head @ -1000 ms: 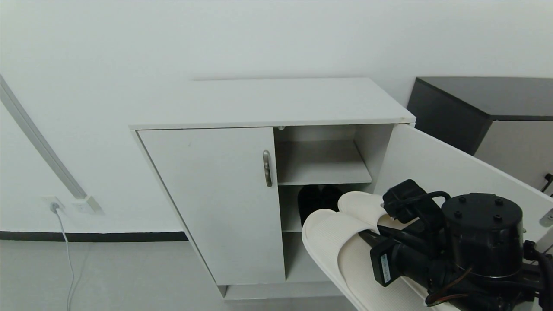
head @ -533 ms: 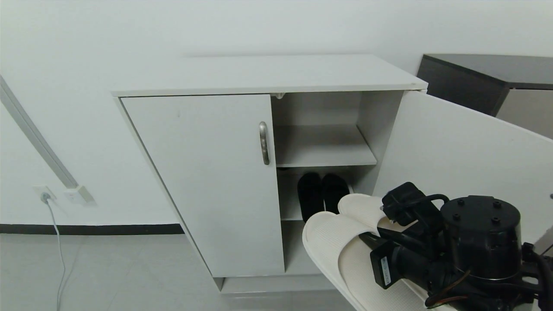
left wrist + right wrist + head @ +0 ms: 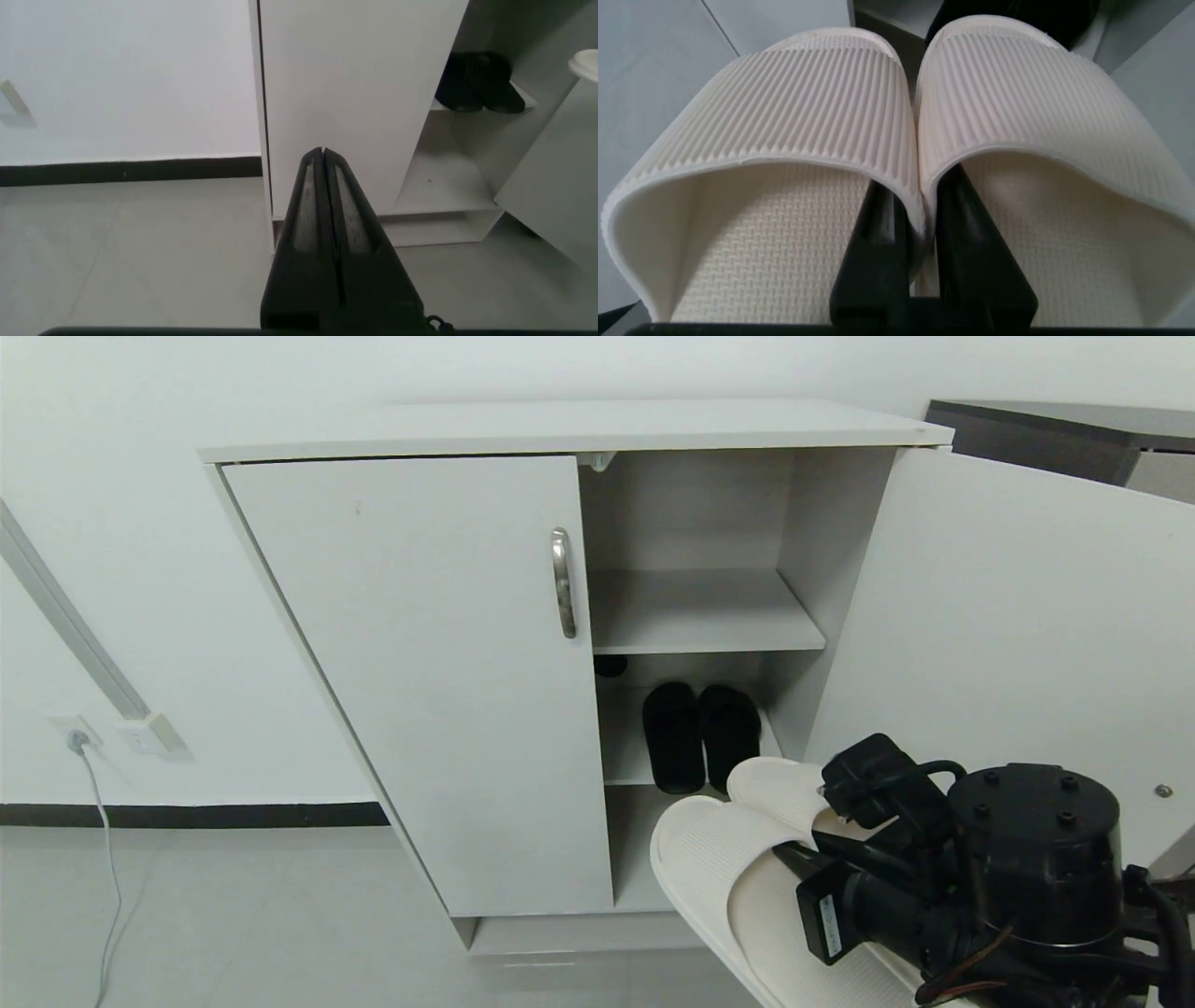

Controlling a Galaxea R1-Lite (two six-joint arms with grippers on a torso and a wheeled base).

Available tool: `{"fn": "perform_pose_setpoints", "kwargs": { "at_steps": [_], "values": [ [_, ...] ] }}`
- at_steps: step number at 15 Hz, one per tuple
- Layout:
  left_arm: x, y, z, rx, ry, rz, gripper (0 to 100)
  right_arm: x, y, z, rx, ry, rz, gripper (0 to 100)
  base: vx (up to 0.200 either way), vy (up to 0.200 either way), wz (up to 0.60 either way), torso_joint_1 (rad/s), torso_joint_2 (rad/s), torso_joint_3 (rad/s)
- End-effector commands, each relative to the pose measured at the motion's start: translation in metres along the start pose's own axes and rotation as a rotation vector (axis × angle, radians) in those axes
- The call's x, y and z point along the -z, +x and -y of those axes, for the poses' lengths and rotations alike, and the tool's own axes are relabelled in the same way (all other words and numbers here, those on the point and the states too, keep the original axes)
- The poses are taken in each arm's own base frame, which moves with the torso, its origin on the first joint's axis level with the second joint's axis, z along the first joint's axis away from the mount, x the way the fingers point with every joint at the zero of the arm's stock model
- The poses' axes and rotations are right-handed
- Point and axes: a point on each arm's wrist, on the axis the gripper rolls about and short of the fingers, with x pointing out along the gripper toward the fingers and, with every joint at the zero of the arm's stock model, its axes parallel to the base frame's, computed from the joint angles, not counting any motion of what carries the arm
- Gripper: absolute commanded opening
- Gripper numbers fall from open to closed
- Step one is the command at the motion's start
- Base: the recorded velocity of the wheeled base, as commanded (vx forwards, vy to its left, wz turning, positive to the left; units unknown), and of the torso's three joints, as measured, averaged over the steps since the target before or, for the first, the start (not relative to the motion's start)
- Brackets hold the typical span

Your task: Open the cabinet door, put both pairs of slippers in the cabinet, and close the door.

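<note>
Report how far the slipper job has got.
Done: the right cabinet door stands open and the black slippers sit on the middle shelf. In hand: the right gripper holds the white slippers before the opening. Left: place them inside, shut the door.

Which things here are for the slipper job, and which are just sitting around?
For the job: cabinet, open door, black slippers inside, white slippers held by the right hand.
Just there: wall socket, cord, dark furniture.
</note>
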Motion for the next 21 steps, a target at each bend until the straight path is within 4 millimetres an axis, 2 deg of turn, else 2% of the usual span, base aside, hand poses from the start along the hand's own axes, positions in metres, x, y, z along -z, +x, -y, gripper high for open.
{"fn": "perform_pose_setpoints", "kwargs": {
  "at_steps": [1,8,10,12,14,15,16,20,21],
  "values": [
    [0.0,0.0,0.0,0.0,0.0,-0.002,0,0.0,0.0,0.0,0.001,-0.001,-0.002,0,0.0,0.0,0.0,0.007,0.07,0.08],
    [0.0,0.0,0.0,0.0,0.0,-0.002,0,0.003,0.005,-0.004,-0.008,-0.002,0.001,0,0.0,0.0,0.0,0.0,0.0,0.0],
    [0.0,0.0,0.0,0.0,0.001,-0.002,0,0.008,0.015,-0.013,-0.025,-0.005,0.011,0,0.0,0.0,0.0,0.0,0.0,0.0],
    [0.0,0.0,0.0,0.0,0.003,-0.002,0,0.01,0.034,-0.023,-0.007,0.007,0.054,0,0.0,0.0,0.0,0.0,0.0,0.0],
    [0.0,0.0,0.0,0.0,0.003,-0.002,0,0.0,0.069,-0.036,0.166,0.06,0.113,0,0.0,0.0,0.0,0.0,0.0,0.0],
    [0.0,0.0,0.0,0.0,0.003,-0.002,0,-0.012,0.088,-0.044,0.241,0.107,0.15,0,0.0,0.0,0.0,0.0,0.0,0.0],
    [0.0,0.0,0.0,0.0,0.003,-0.002,0,-0.017,0.095,-0.047,0.255,0.11,0.147,0,0.0,0.0,0.0,0.0,0.0,0.0],
    [0.0,0.0,0.0,0.0,0.003,-0.002,0,-0.085,0.112,-0.052,0.468,0.208,0.137,0,0.0,0.0,0.0,0.0,0.0,0.0],
    [0.0,0.0,0.0,0.0,0.003,-0.002,0,-0.094,0.113,-0.05,0.485,0.22,0.152,0,0.0,0.0,0.0,0.0,0.0,0.0]
  ]
}}
